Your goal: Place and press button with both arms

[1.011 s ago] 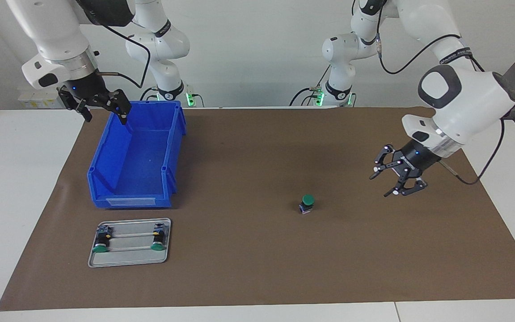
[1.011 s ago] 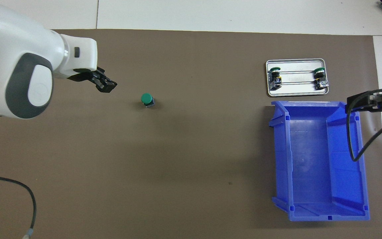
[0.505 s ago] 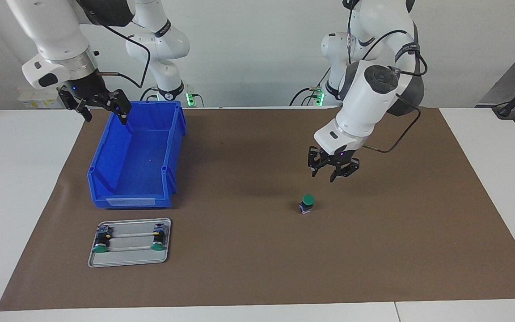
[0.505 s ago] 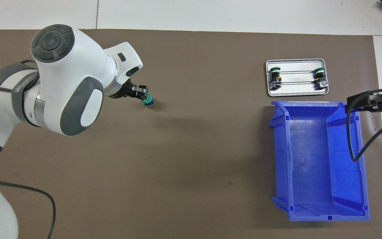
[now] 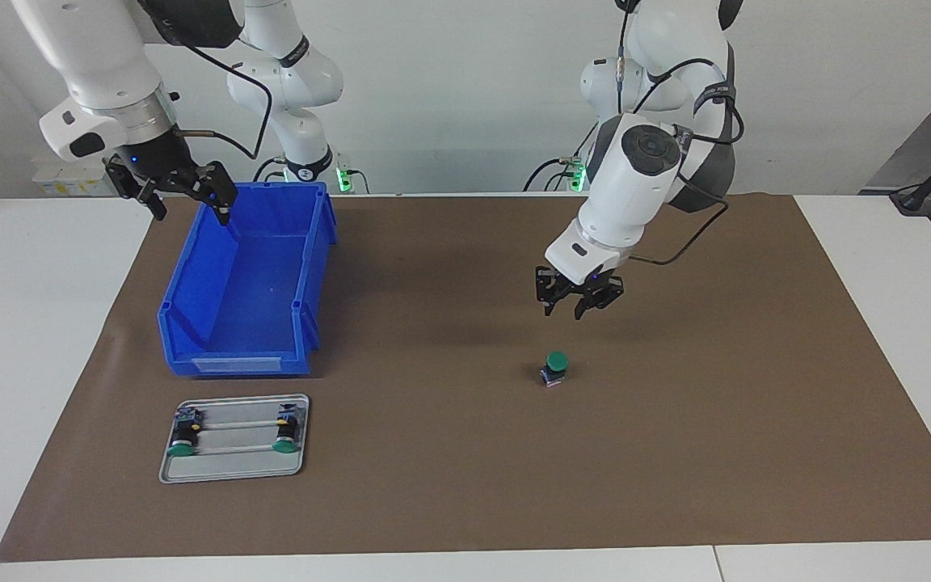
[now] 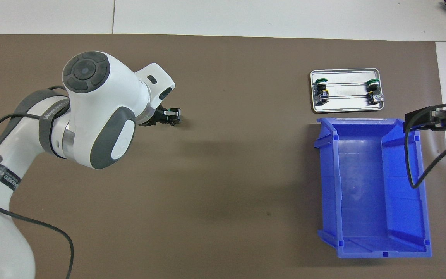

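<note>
The small push-button with the round green cap (image 5: pixel 555 368) stands upright on the brown table mat (image 5: pixel 473 485), a bit right of centre in the facing view — cap up, short black body below, long axis vertical. In the overhead view it's hidden under the left gripper.

The black two-finger left gripper (image 5: pixel 578 300) hangs in the air above the button, clear of it, holding nothing; its fingers look partly spread, but I can't tell for sure. The black right gripper (image 5: pixel 183 194) waits over the upper-left corner of the one blue plastic bin (image 5: pixel 215 356), jaws wide apart and empty.

Count: three green-capped buttons in total — one loose on the mat, and two more (image 5: pixel 183 437) (image 5: pixel 286 433) lying on their sides in the single silver metal tray (image 5: pixel 231 475) at lower left of the facing view. Two white arms.
</note>
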Robot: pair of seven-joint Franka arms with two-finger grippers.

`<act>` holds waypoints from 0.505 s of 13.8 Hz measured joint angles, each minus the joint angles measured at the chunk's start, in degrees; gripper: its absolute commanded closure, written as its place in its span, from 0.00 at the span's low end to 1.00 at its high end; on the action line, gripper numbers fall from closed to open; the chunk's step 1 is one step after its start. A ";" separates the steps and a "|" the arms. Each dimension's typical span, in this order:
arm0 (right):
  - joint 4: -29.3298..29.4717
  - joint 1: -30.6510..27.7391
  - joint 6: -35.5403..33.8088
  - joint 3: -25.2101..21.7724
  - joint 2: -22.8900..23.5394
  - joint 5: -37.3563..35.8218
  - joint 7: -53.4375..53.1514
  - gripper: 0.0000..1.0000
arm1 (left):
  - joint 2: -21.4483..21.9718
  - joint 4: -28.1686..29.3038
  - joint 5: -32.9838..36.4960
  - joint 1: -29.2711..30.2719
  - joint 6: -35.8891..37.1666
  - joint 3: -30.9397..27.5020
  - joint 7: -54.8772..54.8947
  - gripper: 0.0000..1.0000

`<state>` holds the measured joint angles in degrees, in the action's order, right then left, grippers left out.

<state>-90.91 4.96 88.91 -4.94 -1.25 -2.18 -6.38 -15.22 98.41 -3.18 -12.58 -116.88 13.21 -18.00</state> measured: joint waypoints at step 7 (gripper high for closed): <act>0.00 0.00 0.00 0.00 0.00 0.00 0.00 0.00 | -2.48 0.20 0.00 -0.01 -3.46 -0.06 -2.67 0.82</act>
<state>-90.91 4.96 88.91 -4.94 -1.25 -2.18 -6.38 -17.70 98.61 -3.19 -12.58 -120.34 13.15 -20.67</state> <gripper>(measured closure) 0.000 0.643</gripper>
